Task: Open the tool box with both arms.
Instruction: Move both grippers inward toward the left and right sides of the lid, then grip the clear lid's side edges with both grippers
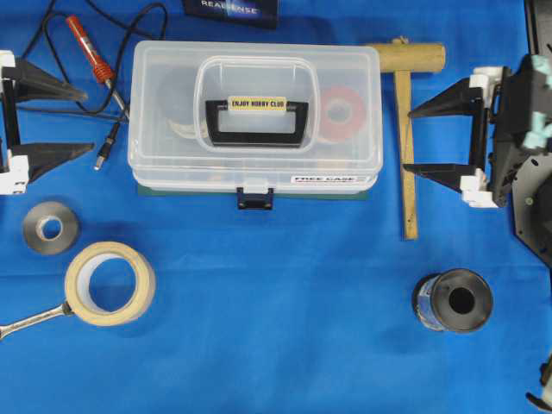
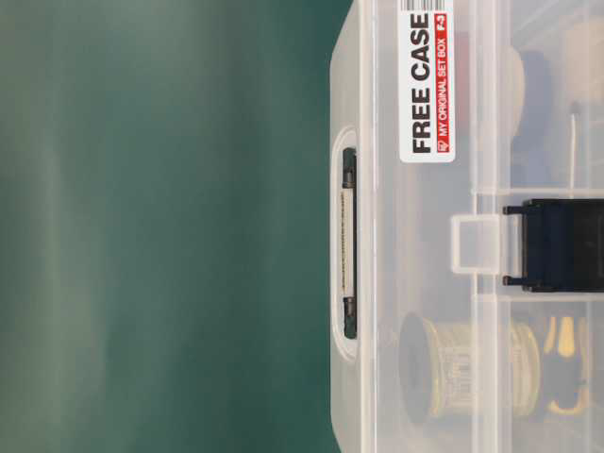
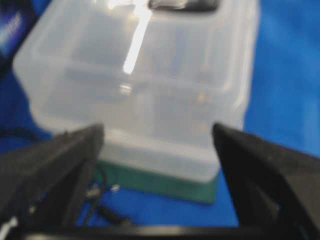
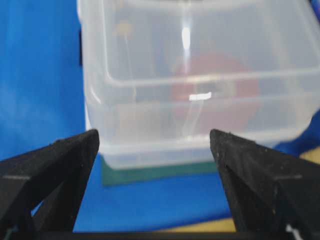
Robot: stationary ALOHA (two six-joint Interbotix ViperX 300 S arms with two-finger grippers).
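Tool box (image 1: 255,121) shut, between grippers | left gripper (image 1: 90,118) agape, apart | right gripper (image 1: 407,140) agape, apart

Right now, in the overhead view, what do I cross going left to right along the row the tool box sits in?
left gripper → soldering iron → tool box → wooden mallet → right gripper. Both grippers stand open, one at each end of the box, neither touching it.
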